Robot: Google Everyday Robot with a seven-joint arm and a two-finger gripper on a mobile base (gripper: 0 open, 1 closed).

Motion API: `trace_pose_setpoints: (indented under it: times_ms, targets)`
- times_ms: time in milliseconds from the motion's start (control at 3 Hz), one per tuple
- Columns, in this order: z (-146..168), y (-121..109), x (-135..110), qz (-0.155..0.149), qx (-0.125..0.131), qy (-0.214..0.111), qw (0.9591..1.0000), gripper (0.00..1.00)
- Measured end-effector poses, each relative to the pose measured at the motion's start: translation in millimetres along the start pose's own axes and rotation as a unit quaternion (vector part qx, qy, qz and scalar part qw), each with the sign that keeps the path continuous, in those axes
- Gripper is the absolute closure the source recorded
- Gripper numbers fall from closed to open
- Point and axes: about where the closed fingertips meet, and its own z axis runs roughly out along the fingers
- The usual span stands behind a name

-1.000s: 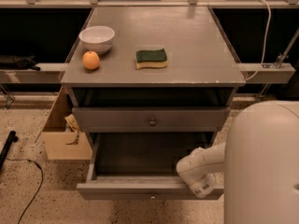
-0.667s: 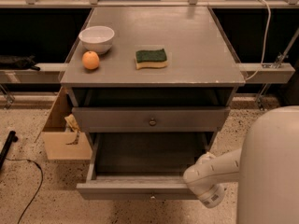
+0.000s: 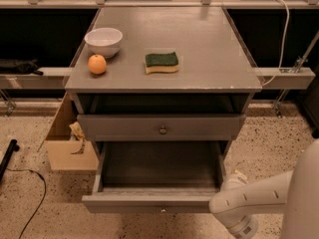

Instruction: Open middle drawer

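Box [image 3: 67,151]: open carton on the floor, left of the cabinet; beside the drawer's path, not in it.
Table [image 3: 209,49]: grey top carrying bowl [image 3: 103,41], orange [image 3: 97,63] and sponge [image 3: 162,62]; none of them bears on the pull.
Upper drawer [image 3: 124,127]: knobbed front above the tray; fully shut or not, cannot tell. Leave alone.
Middle drawer [image 3: 157,176]: drawn well out toward the camera, front lowest in view, knob [image 3: 162,210] just showing at its bottom edge.
Gripper [image 3: 223,205]: at the right end of that front, masked by the white arm [image 3: 269,195]; its grip state cannot be told.
Step, as judged: opening looks all but done.
Doing it well: any remaining pull should run straight along the runners, since a tug from the right end risks skewing the tray. Let go cleanly and back away outward, without nudging the front inward.
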Motion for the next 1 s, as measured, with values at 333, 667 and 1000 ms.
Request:
trace_pose_setpoints:
  times_ms: [333,667,1000]
  targets:
    - [0,0,0,-0.001,0.001,0.000,1.0000,1.00]
    - [-38,-45,28,-0.010,0.058,0.007,0.9982,1.00]
    - [-75,-92,61,-0.009,0.113,0.017,0.9934,1.00]
